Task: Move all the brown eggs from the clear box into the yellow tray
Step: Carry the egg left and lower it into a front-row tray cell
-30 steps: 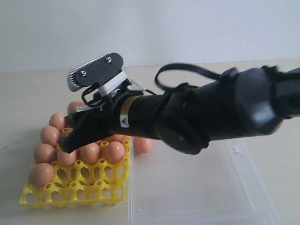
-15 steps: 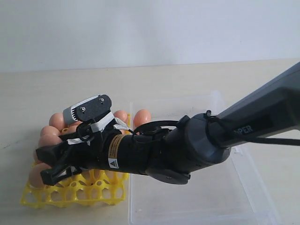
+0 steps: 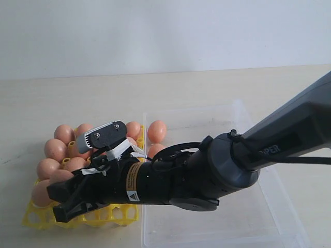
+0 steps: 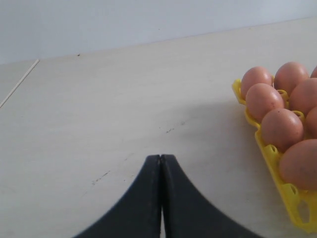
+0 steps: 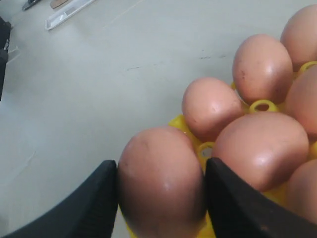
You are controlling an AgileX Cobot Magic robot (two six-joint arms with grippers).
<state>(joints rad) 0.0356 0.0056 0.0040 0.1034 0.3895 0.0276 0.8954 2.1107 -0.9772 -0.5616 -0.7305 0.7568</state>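
My right gripper [image 3: 62,199] reaches across to the yellow tray [image 3: 36,219] and is shut on a brown egg [image 5: 161,183]. That egg [image 3: 61,176] sits low over a cell at the tray's front left edge. The frames do not show whether it rests in the cell. Several brown eggs [image 5: 261,67] fill the neighbouring cells. Two more eggs [image 3: 156,130] lie at the left end of the clear box [image 3: 269,206]. My left gripper [image 4: 161,157] is shut with nothing in it, above bare table to the side of the tray [image 4: 270,158]. It does not show in the exterior view.
The right arm's thick black body [image 3: 207,173] lies across the clear box and hides part of the tray. Light wooden table [image 4: 99,109] spreads around the tray, with a pale wall [image 3: 165,31] behind.
The right arm has come down and moved toward the tray's front left corner, carrying the egg from above the tray's middle to just over the edge cell. The left gripper was already shut and has not moved.
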